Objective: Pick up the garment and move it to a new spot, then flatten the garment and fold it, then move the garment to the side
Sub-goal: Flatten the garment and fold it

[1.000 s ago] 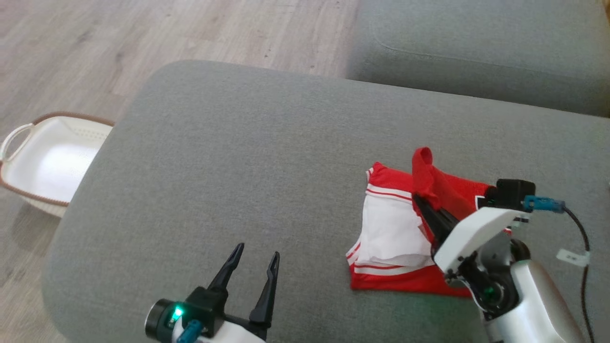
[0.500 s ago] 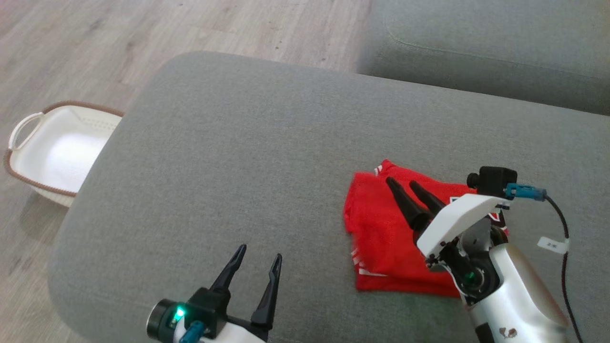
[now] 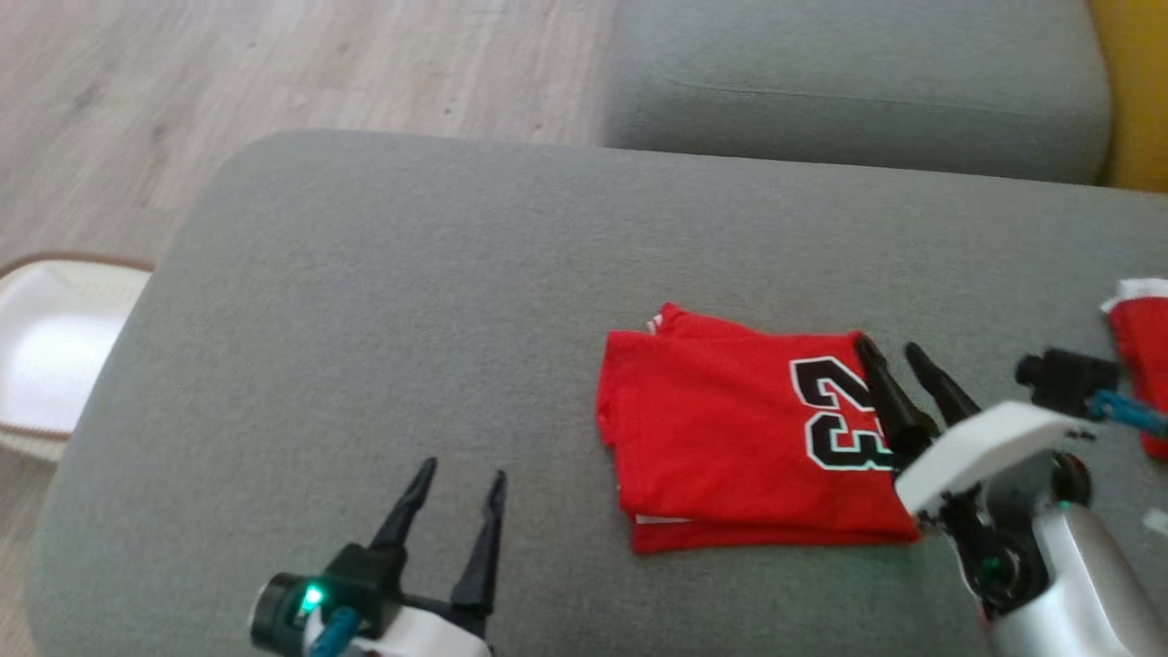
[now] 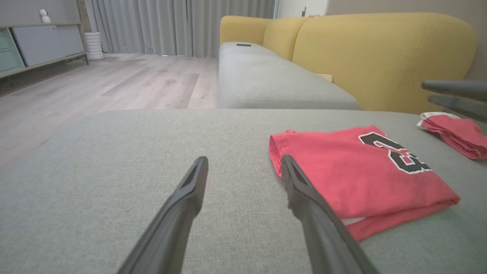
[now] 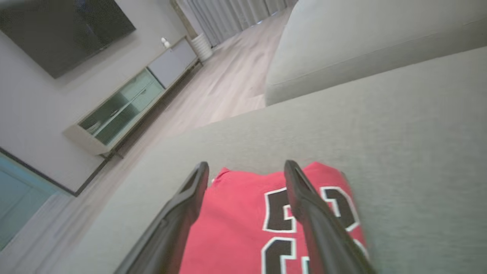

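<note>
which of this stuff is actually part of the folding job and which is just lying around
Part of the job:
- red garment, folded, number 23 on top
- grey cushion it lies on
- right gripper, open, over its numbered end
- left gripper, open, off to one side

Just lying about:
- white basket on the floor
- second red cloth at the cushion's right edge
- yellow sofa back
- cabinet

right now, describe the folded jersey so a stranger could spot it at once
Start at the grey cushion nearest the robot. On its right half lies a flat, folded red garment. Unlike the other red cloth at the far right edge, it shows a black number outlined in white.
</note>
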